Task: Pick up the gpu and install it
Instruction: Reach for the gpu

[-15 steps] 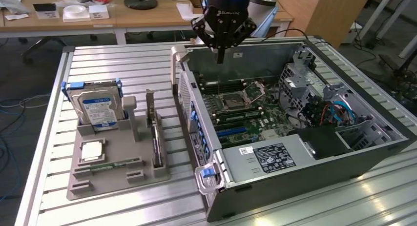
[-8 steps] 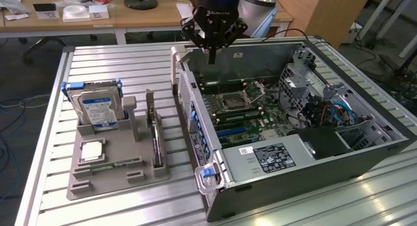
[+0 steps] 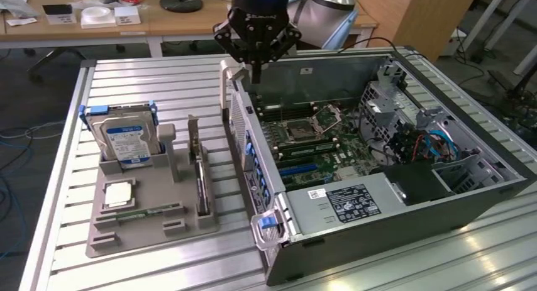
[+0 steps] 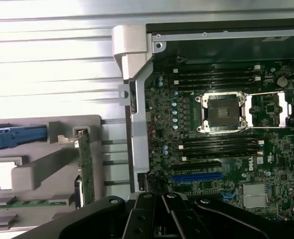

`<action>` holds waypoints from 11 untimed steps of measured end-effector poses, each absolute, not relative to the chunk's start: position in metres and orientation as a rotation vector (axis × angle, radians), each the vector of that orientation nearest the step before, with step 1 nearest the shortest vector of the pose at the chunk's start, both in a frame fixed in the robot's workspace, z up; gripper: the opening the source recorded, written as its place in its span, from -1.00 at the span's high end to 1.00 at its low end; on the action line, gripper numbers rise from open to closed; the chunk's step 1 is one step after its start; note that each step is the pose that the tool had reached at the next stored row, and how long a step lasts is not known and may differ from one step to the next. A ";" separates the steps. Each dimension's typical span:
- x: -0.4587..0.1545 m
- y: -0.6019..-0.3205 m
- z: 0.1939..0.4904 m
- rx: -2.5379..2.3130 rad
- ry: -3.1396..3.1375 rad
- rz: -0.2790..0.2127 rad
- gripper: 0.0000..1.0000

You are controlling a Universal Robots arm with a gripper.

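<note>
The gpu (image 3: 200, 173) stands on edge in a slot of the grey holder tray (image 3: 155, 231), a thin card with a green board edge (image 4: 85, 162). My gripper (image 3: 255, 72) hangs over the back wall of the open computer case (image 3: 378, 206), well away from the gpu and higher than it. Its dark fingers (image 4: 162, 201) are pressed together with nothing between them. Inside the case the motherboard (image 4: 221, 124) lies exposed, with a blue expansion slot (image 4: 196, 176) and the bare processor socket (image 4: 221, 112).
On the grey holder, a hard drive with a blue-white label (image 3: 126, 139) stands in blue rails, with a processor chip (image 3: 117, 193) and a RAM stick (image 3: 144, 212) nearby. Cables and drive cages (image 3: 419, 137) crowd the case's far side. A grey latch (image 3: 226, 83) rises at its corner.
</note>
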State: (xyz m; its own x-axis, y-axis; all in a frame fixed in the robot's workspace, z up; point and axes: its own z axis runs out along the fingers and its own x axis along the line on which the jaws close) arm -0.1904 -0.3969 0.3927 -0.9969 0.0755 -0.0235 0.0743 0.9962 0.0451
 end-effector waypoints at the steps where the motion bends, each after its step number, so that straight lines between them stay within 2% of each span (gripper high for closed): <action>1: -0.193 -0.397 0.393 0.117 3.113 0.069 0.79; 11: -0.223 -0.395 0.392 0.118 3.114 0.069 0.79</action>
State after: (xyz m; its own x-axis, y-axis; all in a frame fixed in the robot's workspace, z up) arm -0.2226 -0.3953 0.3917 -0.9968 0.0759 -0.0234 0.0748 0.9962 0.0451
